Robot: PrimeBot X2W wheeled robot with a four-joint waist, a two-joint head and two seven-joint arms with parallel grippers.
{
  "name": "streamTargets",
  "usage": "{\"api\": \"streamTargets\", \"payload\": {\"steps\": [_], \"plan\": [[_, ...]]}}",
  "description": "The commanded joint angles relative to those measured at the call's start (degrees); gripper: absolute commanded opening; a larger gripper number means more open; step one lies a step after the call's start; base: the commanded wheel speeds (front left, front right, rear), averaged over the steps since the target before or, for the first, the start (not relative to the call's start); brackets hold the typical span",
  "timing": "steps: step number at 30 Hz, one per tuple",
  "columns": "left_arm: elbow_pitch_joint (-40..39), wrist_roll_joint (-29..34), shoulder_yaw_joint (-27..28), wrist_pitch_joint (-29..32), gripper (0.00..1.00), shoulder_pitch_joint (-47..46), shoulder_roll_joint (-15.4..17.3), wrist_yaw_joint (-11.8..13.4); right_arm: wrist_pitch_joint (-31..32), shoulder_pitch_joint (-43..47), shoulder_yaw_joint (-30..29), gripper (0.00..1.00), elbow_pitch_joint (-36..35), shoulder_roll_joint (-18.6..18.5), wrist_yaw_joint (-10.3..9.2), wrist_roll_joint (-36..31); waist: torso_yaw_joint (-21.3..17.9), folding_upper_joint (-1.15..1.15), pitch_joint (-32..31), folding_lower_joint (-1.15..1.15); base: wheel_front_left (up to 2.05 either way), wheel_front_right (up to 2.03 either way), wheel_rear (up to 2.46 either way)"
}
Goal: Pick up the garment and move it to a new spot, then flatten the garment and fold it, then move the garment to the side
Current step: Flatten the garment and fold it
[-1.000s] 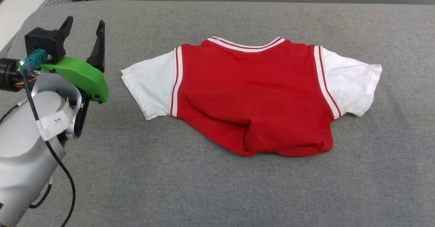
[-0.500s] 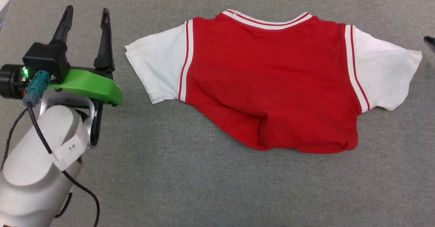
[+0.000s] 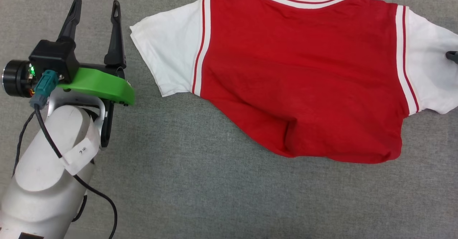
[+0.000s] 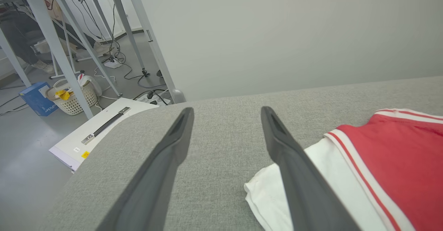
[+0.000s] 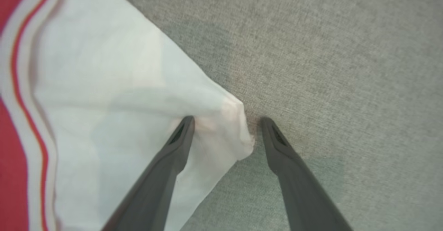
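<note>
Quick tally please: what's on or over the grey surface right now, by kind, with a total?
Garments: 1, the red garment with white sleeves, lying spread out
Tools: 2, the left tool and the right tool, both open and holding nothing
Total: 3

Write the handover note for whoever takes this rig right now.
Left pincer: open, empty, beside the left-hand sleeve of the red jersey T-shirt with white short sleeves and striped trim, apart from it.
Right pincer: open, straddling the right-hand sleeve at its corner, not closed on it.
The T-shirt lies spread on the grey fabric surface, its lower hem bunched.
Done: no grip, no fold showing.
Left: grip, move, flatten, fold, set aside.
</note>
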Motion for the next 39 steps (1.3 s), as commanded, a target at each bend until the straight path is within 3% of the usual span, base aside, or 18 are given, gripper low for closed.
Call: {"api": "streamTargets", "payload": {"steps": [1,5,6,17,25,32,39], "plan": [[0.3,1.2,0.6,-0.3,1.0,-0.3,-0.7,-0.6,0.5,3.2,1.7,1.0,0.9,2.2,0.03,2.1,0.4,0.29,0.7,0.0,0.0,0.0,0.0],[1.6,2.5,1.7,-0.3,1.0,-0.2,-1.6,-1.8,-1.0,5.1,3.2,1.0,1.0,2.8,0.03,3.7,0.2,0.29,0.9,0.0,0.0,0.0,0.0],[2.0,2.8,2.1,-0.3,1.0,-0.2,-1.8,-2.1,-2.1,5.0,3.4,0.0,1.0,2.6,0.03,3.5,0.2,0.29,0.8,0.0,0.0,0.0,0.0],[6.3,5.1,3.9,-0.3,1.0,-0.4,-0.6,-5.3,-12.5,1.3,3.0,0.0,0.7,0.8,0.03,4.4,-2.7,0.29,-4.8,0.0,0.0,0.0,0.0],[8.3,4.2,3.4,4.0,1.0,-4.9,3.5,-10.3,-18.8,2.4,3.0,0.0,-5.6,-3.2,0.03,6.4,-5.7,0.29,-8.2,0.0,0.0,0.0,0.0],[10.2,1.1,1.0,15.8,1.0,-12.9,5.9,-16.8,-21.1,6.7,2.7,0.0,-11.6,-5.4,0.03,7.1,-8.2,0.29,-7.8,0.0,0.0,0.0,0.0],[12.5,-5.0,-4.8,35.0,1.0,-22.3,6.6,-19.3,-22.1,9.5,2.7,0.0,-15.1,-5.0,0.03,6.1,-10.3,0.29,-5.4,0.0,0.0,0.0,0.0]]}}
